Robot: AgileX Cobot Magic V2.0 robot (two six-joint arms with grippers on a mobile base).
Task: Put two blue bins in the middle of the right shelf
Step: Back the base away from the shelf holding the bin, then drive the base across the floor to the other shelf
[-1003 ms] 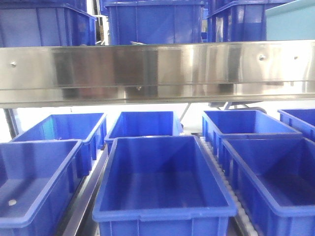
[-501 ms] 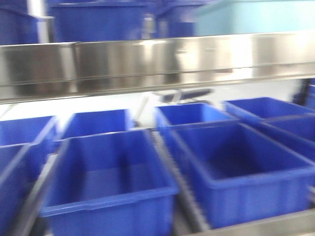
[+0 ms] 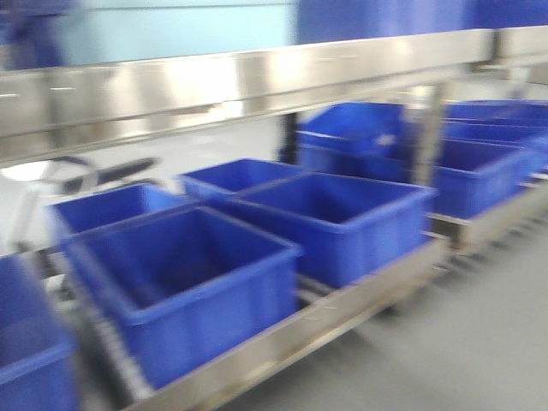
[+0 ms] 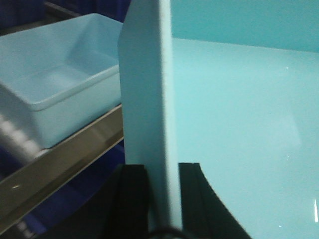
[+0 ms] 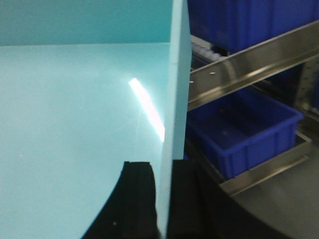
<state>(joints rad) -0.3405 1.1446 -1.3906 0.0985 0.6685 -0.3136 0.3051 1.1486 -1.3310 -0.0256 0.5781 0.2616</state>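
Note:
I hold a pale turquoise bin between both arms. The left wrist view shows its left wall (image 4: 147,99) standing upright and its floor (image 4: 239,124) stretching right. My left gripper (image 4: 162,199) is shut on that wall, one black finger on each side. In the right wrist view the bin's right wall (image 5: 177,99) is pinched the same way by my right gripper (image 5: 164,199). The front view catches another bin as a turquoise band (image 3: 171,26) along the top. The shelves carry dark blue bins (image 3: 180,282).
A steel shelf rail (image 3: 214,86) crosses the blurred front view above two rows of blue bins (image 3: 334,218). More bins (image 3: 479,163) sit on a shelf unit at the right, above grey floor (image 3: 454,342). Another pale bin (image 4: 55,94) rests on a steel shelf (image 4: 60,164) to my left.
The front view has swung right: the shelf bins slid left and now sit at an angle, a further shelf unit and floor appeared at right, and the turquoise band moved from top right to top left.

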